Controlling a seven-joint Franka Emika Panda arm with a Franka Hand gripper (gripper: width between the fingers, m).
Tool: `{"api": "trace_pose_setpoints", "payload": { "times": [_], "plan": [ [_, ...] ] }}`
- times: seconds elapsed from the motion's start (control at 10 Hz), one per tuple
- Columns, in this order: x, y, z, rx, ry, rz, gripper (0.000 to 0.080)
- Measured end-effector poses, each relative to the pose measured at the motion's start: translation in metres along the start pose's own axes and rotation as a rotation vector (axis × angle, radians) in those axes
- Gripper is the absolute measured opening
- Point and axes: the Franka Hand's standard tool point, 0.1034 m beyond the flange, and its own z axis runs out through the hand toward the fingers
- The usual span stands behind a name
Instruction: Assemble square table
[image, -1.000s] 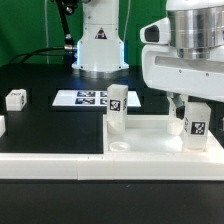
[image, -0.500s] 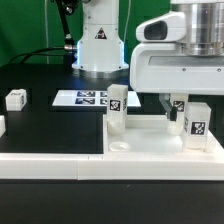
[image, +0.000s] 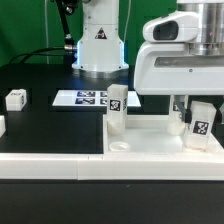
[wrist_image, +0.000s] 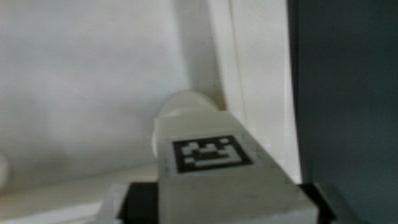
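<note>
The square table's white slab (image: 150, 132) lies at the front, on the exterior view's right. One tagged white leg post (image: 117, 108) stands upright on its far-left corner. My gripper (image: 194, 114) is shut on a second tagged leg post (image: 200, 126) and holds it tilted on the slab's corner at the exterior view's right. In the wrist view this post (wrist_image: 210, 150) fills the gap between my two dark fingers (wrist_image: 137, 202), over the slab's floor (wrist_image: 89, 80) and next to its raised rim (wrist_image: 221, 55). A third leg post (image: 15, 98) lies loose on the black table at the exterior view's left.
The marker board (image: 82, 98) lies behind the slab, in front of the robot base (image: 98, 45). A long white rail (image: 50, 165) runs along the front edge. Another white part (image: 2, 125) shows at the exterior view's left edge.
My hand has shifted a little over the held post. The post now leans at the same corner. Nothing else has moved.
</note>
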Motion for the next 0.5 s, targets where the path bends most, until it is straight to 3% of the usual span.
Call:
{"api": "trace_pose_setpoints", "payload": {
  "times": [0.2,0.5],
  "plan": [
    [0.0007,0.0018,0.0002,-0.001,0.000,0.126,0.0293],
    [0.0023,0.0064,0.0008,0.014,0.000,0.638,0.0293]
  ]
}}
